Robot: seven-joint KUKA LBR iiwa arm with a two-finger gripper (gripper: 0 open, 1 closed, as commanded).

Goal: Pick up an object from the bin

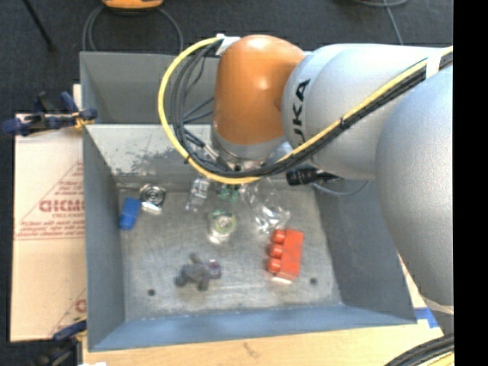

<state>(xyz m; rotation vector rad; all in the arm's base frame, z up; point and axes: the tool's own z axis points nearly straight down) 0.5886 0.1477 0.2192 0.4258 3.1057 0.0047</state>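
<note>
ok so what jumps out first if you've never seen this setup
The arm's big orange wrist cover, hanging over the back half of the bin, draws the eye first. Next come the red-orange block on the floor at right and a small blue piece at far left.

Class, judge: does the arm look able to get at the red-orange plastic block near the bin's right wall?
Probably yes: the red-orange plastic block lies uncovered on the bin floor, with only clear crumpled plastic beside it.
</note>
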